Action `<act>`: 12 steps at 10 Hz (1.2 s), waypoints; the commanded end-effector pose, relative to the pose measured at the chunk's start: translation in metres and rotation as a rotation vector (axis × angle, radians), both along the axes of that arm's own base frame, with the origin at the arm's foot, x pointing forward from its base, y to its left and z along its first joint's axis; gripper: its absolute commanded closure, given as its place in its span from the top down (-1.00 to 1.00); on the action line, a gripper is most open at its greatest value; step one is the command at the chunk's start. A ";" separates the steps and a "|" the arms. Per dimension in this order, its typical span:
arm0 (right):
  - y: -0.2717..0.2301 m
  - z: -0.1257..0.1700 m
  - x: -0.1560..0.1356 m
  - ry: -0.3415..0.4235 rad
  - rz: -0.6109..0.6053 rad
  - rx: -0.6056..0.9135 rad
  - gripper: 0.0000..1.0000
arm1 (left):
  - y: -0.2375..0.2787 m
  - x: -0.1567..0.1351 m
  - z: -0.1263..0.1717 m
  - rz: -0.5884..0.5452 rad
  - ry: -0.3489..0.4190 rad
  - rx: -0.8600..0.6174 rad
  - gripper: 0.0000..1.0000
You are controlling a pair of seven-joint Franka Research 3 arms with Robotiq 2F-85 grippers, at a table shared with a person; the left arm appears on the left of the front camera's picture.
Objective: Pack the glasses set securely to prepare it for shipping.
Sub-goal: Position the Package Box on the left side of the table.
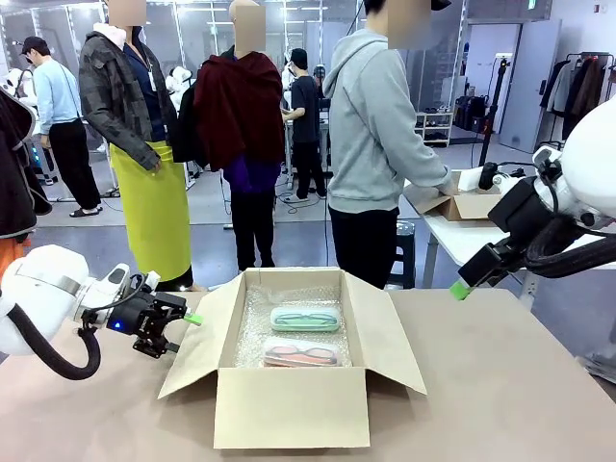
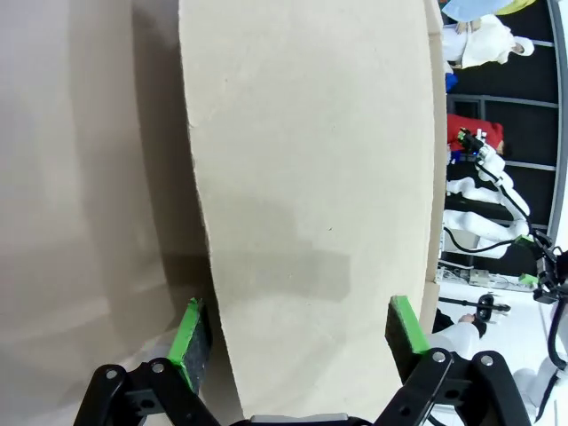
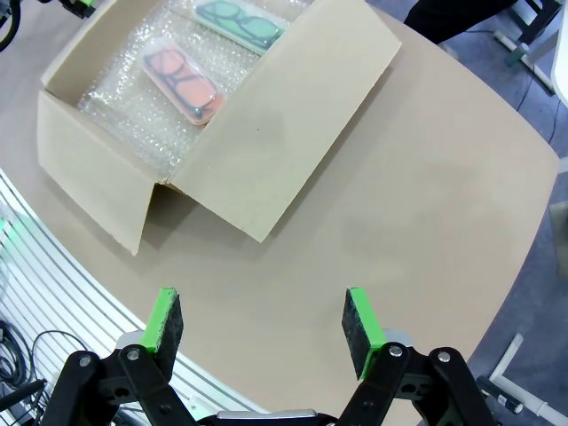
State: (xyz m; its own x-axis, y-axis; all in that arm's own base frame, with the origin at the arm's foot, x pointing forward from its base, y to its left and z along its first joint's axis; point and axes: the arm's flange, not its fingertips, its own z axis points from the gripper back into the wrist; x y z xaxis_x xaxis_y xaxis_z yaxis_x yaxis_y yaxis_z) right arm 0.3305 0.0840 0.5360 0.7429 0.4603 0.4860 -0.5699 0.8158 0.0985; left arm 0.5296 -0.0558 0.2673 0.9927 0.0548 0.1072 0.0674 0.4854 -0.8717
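Nearest, an open cardboard box (image 1: 289,404) stands at the desk's (image 1: 500,385) near edge, flaps spread, lined with bubble wrap (image 1: 252,327). Inside, the pink case (image 1: 300,353) lies toward the near wall and the mint-green case (image 1: 304,319) just beyond it, parallel, apart. The left arm enters low at the desk's left edge, forearm level; the left gripper (image 1: 178,327) points at the box's left flap (image 2: 319,204), jaws wide, and in the wrist view that flap stands between the green pads (image 2: 188,333). The right arm is raised above the desk's far right corner; the right gripper (image 3: 264,327) angles downward over the desk, jaws wide, empty. Beyond the far edge a person (image 1: 380,135) stands, turned aside.
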 end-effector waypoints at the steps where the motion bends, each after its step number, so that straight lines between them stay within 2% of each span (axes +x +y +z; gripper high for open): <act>1: 0.001 0.003 0.003 -0.007 -0.003 -0.002 0.81 | 0.003 0.000 0.003 0.033 0.018 -0.083 0.47; 2: 0.001 0.003 0.003 -0.007 -0.003 -0.002 0.81 | 0.008 0.000 0.005 0.041 0.043 -0.124 -0.19; 3: 0.001 0.003 0.003 -0.007 -0.003 -0.002 0.81 | 0.014 0.000 0.006 0.042 0.045 -0.138 -0.71; 4: 0.001 0.003 0.003 -0.007 -0.003 -0.002 0.81 | 0.021 -0.001 0.007 0.047 0.051 -0.147 -1.00; 7: 0.001 0.003 0.003 -0.007 -0.003 -0.002 0.81 | 0.031 -0.003 0.020 0.030 0.042 -0.242 -0.94; 8: 0.001 0.003 0.003 -0.007 -0.003 -0.002 0.81 | 0.033 -0.006 0.024 0.023 0.046 -0.268 -1.00; 12: 0.001 0.003 0.003 -0.007 -0.003 -0.002 0.81 | 0.032 -0.009 0.026 0.003 0.044 -0.287 -1.00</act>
State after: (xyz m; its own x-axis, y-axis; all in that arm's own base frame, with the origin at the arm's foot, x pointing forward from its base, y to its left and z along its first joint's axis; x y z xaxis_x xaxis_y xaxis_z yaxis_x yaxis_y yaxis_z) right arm 0.3305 0.0842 0.5361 0.7423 0.4612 0.4861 -0.5710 0.8150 0.0985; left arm 0.5234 -0.0250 0.2928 0.9961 0.0776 0.0430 0.0229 0.2436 -0.9696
